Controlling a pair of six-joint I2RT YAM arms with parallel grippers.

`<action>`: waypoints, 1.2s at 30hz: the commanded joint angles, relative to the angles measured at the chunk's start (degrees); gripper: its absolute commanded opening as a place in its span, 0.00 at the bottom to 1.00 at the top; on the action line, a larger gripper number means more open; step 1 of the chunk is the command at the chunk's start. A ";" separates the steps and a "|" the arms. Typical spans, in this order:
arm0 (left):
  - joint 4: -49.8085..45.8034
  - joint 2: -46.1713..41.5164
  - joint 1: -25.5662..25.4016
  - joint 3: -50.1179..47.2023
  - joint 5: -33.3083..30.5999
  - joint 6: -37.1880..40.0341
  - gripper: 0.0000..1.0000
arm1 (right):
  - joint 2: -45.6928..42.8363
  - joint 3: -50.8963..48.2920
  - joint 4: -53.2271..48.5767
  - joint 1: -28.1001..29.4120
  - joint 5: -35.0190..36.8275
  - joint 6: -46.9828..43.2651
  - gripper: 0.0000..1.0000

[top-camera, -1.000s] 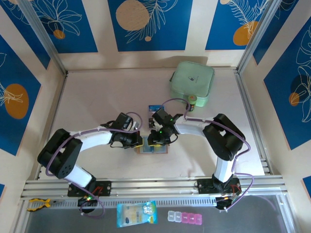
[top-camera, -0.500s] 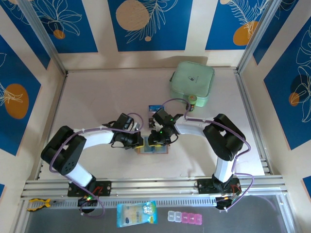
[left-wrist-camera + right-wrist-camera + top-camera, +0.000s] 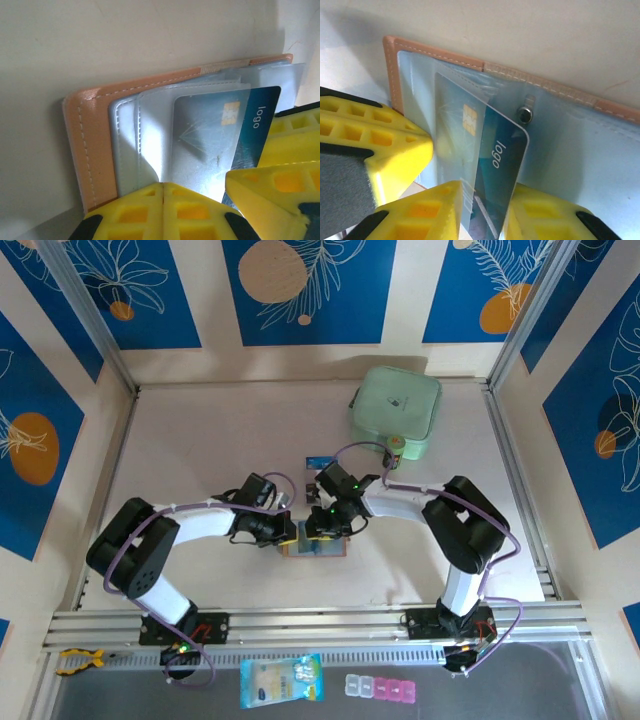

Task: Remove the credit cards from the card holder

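Salmon-tan card holder [image 3: 92,145] lies open on the table [image 3: 200,460], between both arms. The left gripper [image 3: 162,210] is fully closed, tips on the holder's edge. The right gripper [image 3: 482,215] straddles the blue credit card [image 3: 495,150], partly inside a clear pocket.

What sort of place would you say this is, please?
Likely a robot lab work cell: a left arm and right arm bolted to a metal rail, a table walled with blue patterned panels.
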 commanded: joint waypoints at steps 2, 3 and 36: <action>-3.17 1.89 -0.34 0.24 -1.57 0.48 0.00 | -1.79 -0.45 -0.23 -0.46 -1.91 0.78 0.24; -3.17 1.92 -0.37 0.25 -1.60 0.48 0.00 | -1.79 -0.36 -0.27 -0.41 -1.91 0.71 0.23; -5.63 -1.27 -0.33 0.32 -2.78 0.41 0.00 | -7.36 -2.12 -6.28 -2.43 0.68 -2.54 0.09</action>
